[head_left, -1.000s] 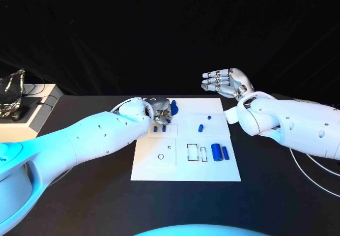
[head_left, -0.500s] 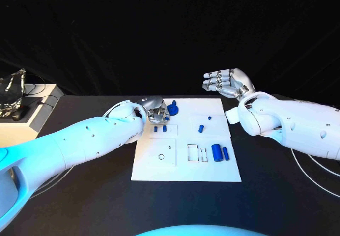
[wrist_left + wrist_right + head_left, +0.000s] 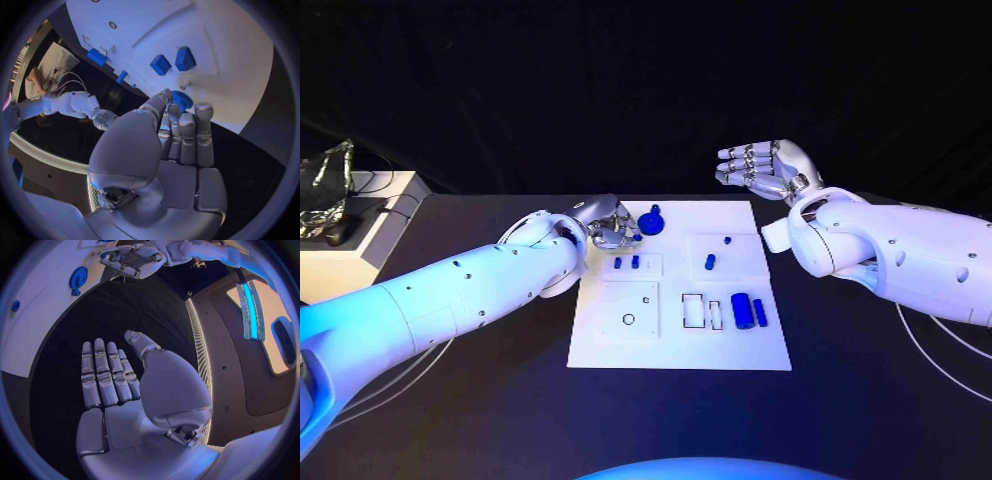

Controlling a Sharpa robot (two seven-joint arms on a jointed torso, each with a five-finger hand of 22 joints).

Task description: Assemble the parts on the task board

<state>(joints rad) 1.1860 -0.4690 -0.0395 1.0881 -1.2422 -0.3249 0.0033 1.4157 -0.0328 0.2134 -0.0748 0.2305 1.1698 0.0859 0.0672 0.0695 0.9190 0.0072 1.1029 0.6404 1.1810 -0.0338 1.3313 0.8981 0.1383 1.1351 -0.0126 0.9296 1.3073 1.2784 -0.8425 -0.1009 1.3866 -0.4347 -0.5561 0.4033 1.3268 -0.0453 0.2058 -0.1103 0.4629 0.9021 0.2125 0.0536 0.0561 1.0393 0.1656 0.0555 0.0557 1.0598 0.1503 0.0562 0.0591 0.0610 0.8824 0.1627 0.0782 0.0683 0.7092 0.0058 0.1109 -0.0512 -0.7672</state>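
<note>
The white task board (image 3: 675, 340) lies mid-table. A blue round part (image 3: 651, 220) rests near its far left corner, and my left hand (image 3: 609, 228) hovers just left of it, holding a small blue piece at its fingertips. In the left wrist view the fingers (image 3: 187, 135) stretch out side by side, with the round part (image 3: 182, 99) just beyond their tips. The right wrist view shows the round part (image 3: 78, 277) lying apart from the left hand (image 3: 132, 260). Two small blue pieces (image 3: 626, 263), a blue peg (image 3: 710, 261) and two larger blue pieces (image 3: 749, 311) lie on the board. My right hand (image 3: 764, 168) is raised, empty and spread, beyond the board's far right corner.
A white stand with dark equipment (image 3: 358, 225) sits at the table's left edge. Thin white cables (image 3: 935, 340) trail on the right side. The board carries a black-outlined rectangular slot (image 3: 692, 310) and a small ring mark (image 3: 629, 319).
My left hand has drawn back to the left, off the blue round part, which now lies free on the board. The right hand has hardly moved.
</note>
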